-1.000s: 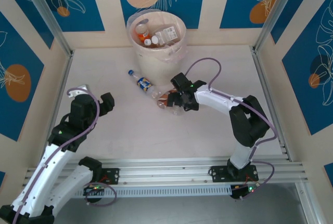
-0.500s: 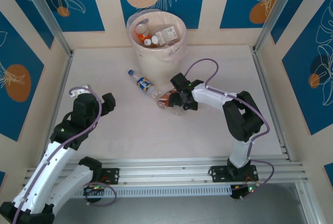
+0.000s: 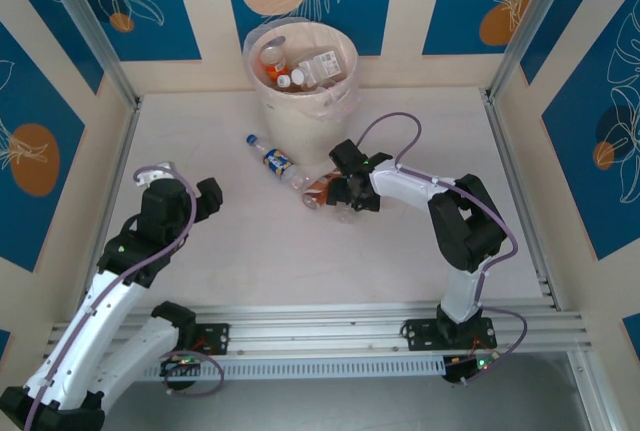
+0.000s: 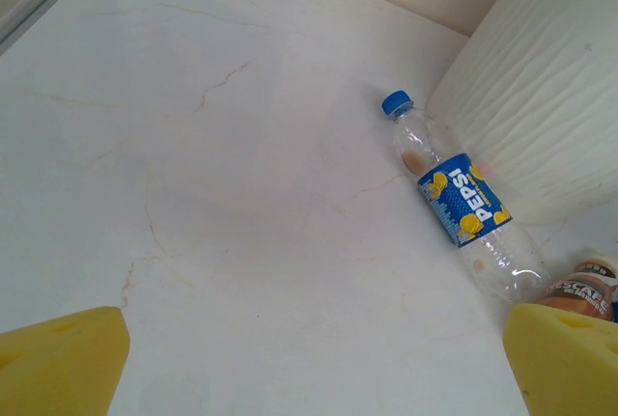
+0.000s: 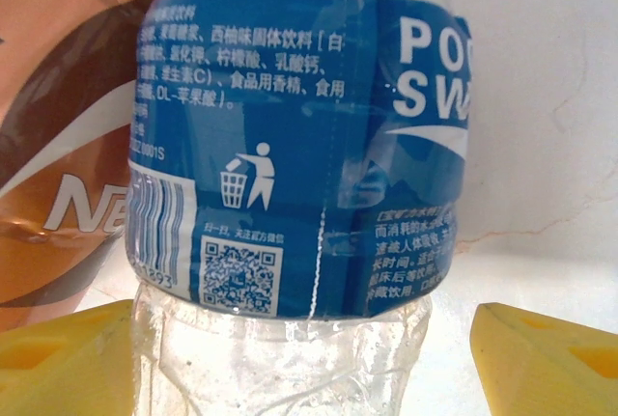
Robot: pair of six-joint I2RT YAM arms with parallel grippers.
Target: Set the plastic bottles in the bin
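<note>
Because the Pocari Sweat bottle (image 5: pixel 299 146) lies on the table (image 3: pixel 420 121) directly between the yellow pads (image 5: pixel 550 358) of the right gripper (image 5: pixel 304 363), the coming move turns on a straddle that looks well set. The bottle's long axis runs straight away from the wrist, across the line along which the jaws shut. The jaws are open around it. The left pad sits at or against the clear plastic, and a strip of bare table shows between the bottle and the right pad, so nothing is gripped yet. Touching its left side is the brown Nescafé bottle (image 5: pixel 58 97), close enough that it may be nudged. Both ends of the Pocari Sweat bottle are cut off, so I cannot tell which way its cap points, and from above the gripper covers most of it. Further left a Pepsi bottle (image 3: pixel 272 158) lies just beside the bin (image 3: pixel 300 111), cap to the far left. The bin stands at the far wall with several bottles (image 3: pixel 275 61) inside. The left gripper (image 3: pixel 180 186), jaws wide and empty, hangs well apart at the near left.
</note>
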